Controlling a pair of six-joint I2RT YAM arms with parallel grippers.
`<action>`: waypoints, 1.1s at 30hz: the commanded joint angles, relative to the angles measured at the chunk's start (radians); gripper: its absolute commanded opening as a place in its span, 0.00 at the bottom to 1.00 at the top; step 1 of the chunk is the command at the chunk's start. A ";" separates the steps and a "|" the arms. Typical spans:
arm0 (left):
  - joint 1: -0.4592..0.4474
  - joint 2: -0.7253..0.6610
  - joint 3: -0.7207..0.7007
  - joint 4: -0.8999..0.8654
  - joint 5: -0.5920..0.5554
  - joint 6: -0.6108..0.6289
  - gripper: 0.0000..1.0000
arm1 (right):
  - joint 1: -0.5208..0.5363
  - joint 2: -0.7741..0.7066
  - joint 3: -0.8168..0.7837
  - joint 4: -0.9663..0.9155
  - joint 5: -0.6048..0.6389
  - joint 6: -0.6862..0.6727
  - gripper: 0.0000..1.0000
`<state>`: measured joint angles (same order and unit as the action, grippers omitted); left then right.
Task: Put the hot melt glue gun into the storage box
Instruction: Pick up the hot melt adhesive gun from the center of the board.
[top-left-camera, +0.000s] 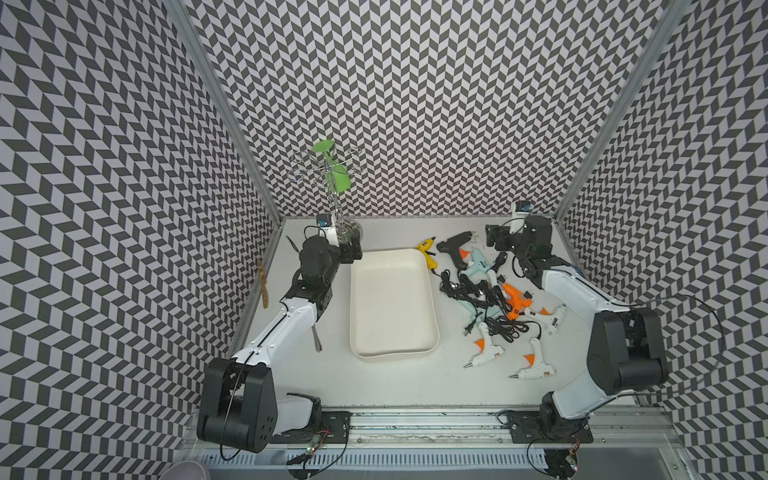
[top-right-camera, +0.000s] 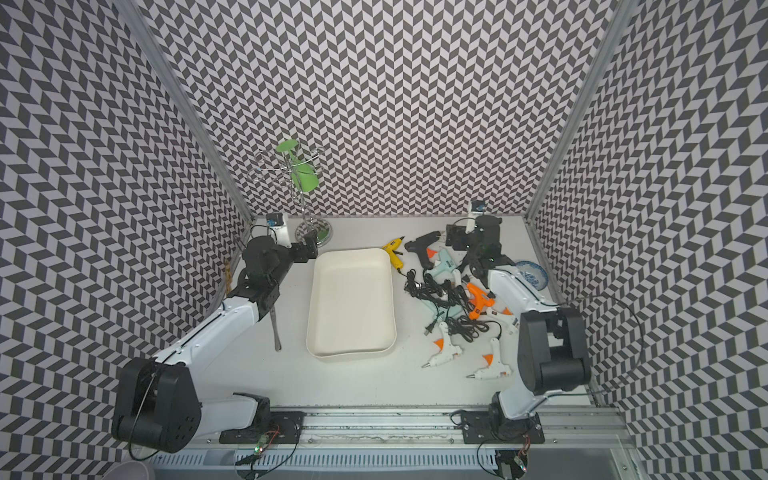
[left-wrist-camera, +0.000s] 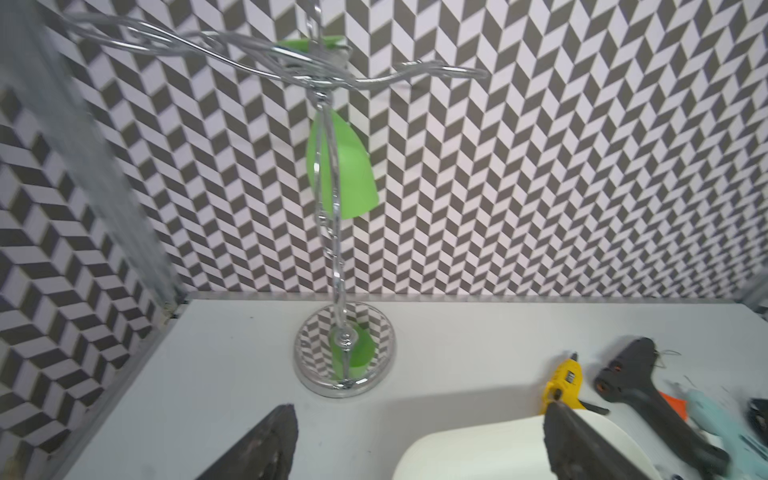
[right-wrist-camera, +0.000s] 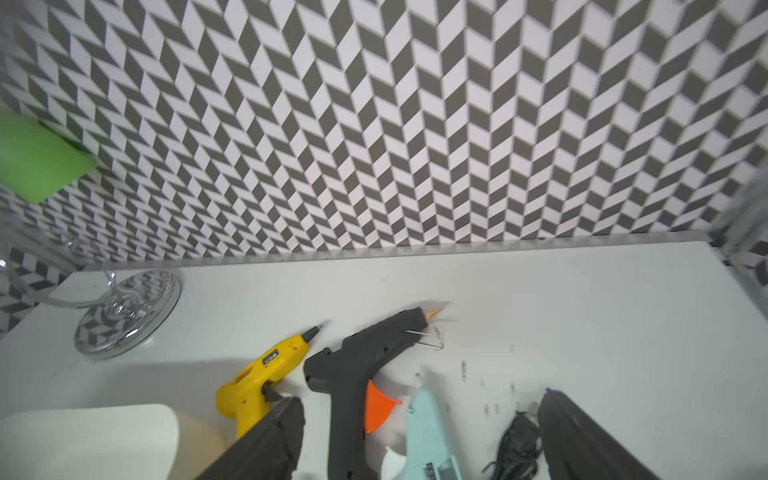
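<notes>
Just beside the wide-spread right claw (right-wrist-camera: 419, 397) lies the black glue gun (right-wrist-camera: 365, 353).

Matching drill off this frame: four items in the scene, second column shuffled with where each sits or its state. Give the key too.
Items
1. storage box
2. yellow glue gun
3. green cup
4. orange glue gun

Place or state
A. hung upside down on the chrome rack
B. in the tangle of black cords
C. empty
D. beside the box's far right corner

Pairs: 1-C, 2-D, 3-A, 4-B
</notes>
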<state>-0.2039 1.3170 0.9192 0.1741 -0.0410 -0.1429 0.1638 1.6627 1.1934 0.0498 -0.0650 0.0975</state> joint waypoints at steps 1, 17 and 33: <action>-0.009 0.028 0.063 -0.359 0.073 -0.073 0.93 | 0.107 0.118 0.154 -0.251 0.021 -0.077 0.90; -0.008 0.148 0.090 -0.596 0.161 -0.087 0.91 | 0.266 0.625 0.711 -0.561 0.016 -0.146 0.84; 0.022 0.208 0.105 -0.636 0.158 -0.065 0.82 | 0.298 0.711 0.691 -0.546 0.031 -0.124 0.80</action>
<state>-0.1886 1.5314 1.0218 -0.4488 0.1143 -0.2237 0.4561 2.3398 1.8854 -0.5087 -0.0536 -0.0387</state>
